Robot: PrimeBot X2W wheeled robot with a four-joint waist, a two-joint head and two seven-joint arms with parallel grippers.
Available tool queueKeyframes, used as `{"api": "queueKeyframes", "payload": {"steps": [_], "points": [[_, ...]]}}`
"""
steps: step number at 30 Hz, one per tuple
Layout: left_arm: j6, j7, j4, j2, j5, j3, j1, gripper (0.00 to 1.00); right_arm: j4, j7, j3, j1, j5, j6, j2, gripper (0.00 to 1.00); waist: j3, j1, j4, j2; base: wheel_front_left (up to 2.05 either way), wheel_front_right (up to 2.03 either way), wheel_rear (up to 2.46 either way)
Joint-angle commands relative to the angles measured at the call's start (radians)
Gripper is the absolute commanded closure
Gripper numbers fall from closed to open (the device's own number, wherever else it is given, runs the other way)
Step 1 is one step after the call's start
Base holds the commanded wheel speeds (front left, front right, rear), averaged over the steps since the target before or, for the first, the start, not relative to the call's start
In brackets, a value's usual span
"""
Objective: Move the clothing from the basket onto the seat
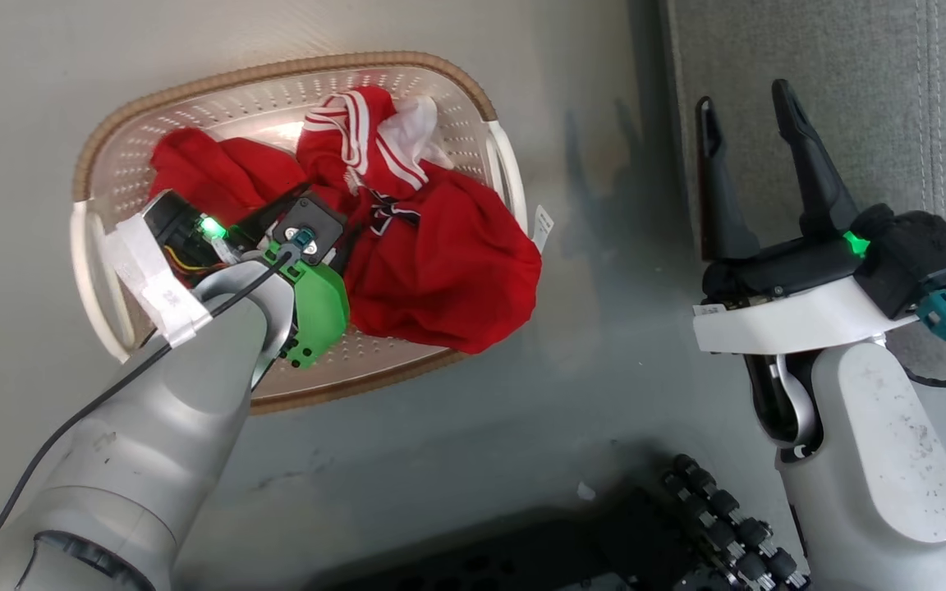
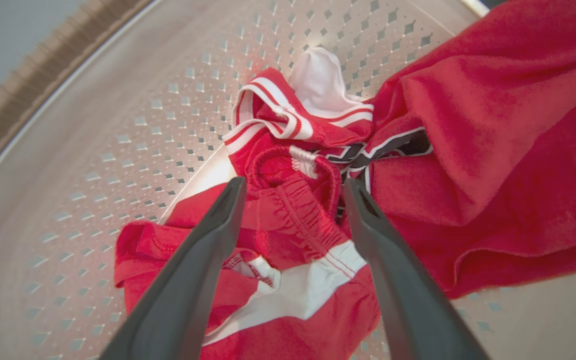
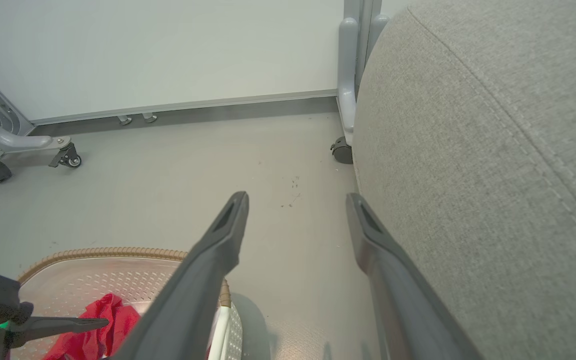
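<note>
The clothing [image 1: 440,271] is a bright red heap with white stripes, lying in the cream perforated basket [image 1: 276,78] on the floor. My left arm reaches down into the basket, its wrist [image 1: 309,238] over the heap. In the left wrist view my left gripper [image 2: 293,185] is open, its fingers [image 2: 208,250] either side of a gathered red waistband [image 2: 288,200], close above the fabric. The other red garment [image 2: 493,150], with black-and-white lettering, lies to the right. My right gripper [image 1: 742,94] stands open and empty at the edge of the grey seat [image 1: 851,82], also [image 3: 468,175].
The basket's brown rim [image 3: 118,252] sits on grey floor [image 3: 193,190] left of the seat. Grey wheeled frame legs [image 3: 23,145] and a castor [image 3: 342,150] stand by the white wall. My dark base with rollers [image 1: 711,525] is at the bottom.
</note>
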Motion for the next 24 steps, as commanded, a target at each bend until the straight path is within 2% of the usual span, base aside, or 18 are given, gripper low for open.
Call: {"api": "queueKeyframes", "payload": {"steps": [1, 5, 12, 17, 18, 19, 24], "points": [[-0.002, 0.009, 0.013, 0.018, -0.016, -0.009, -0.027, 0.0, -0.001, -0.003, 0.009, -0.018, 0.009, 0.0, 0.001, 0.0, 0.06, -0.0001, -0.067, 0.0, 0.0, 0.0, 0.0], [0.002, 0.043, 0.068, 0.034, -0.013, -0.03, -0.056, 0.0, -0.003, -0.003, 0.027, -0.018, 0.026, 0.0, 0.001, 0.0, 0.074, -0.0001, -0.091, 0.0, 0.0, 0.0, 0.0], [0.096, 0.157, 0.135, 0.063, 0.002, -0.042, -0.082, 0.0, -0.008, -0.003, 0.045, -0.017, 0.048, 0.0, 0.001, 0.0, 0.092, -0.0001, -0.119, 0.0, 0.0, 0.0, 0.0], [0.136, 0.211, 0.148, 0.078, -0.012, -0.039, -0.089, 0.0, -0.006, -0.003, 0.053, -0.024, 0.057, 0.0, 0.001, 0.0, 0.102, -0.0001, -0.128, 0.0, 0.0, 0.0, 0.0], [0.139, 0.213, 0.149, 0.082, -0.013, -0.041, -0.09, 0.6, -0.004, -0.003, 0.054, -0.024, 0.061, 0.0, 0.001, 0.0, 0.102, -0.0001, -0.128, 0.0, 0.0, 0.0, 0.0], [0.139, 0.215, 0.151, 0.084, -0.017, -0.039, -0.089, 1.0, -0.003, -0.003, 0.055, -0.024, 0.063, 0.0, 0.001, 0.0, 0.101, -0.0001, -0.128, 0.0, 0.0, 0.0, 0.0], [0.154, 0.176, 0.149, 0.072, -0.025, -0.036, -0.088, 1.0, 0.007, -0.003, 0.062, -0.02, 0.059, 0.0, 0.0, 0.0, 0.073, -0.0001, -0.114, 0.0, 0.0, 0.0, 0.0]]}}
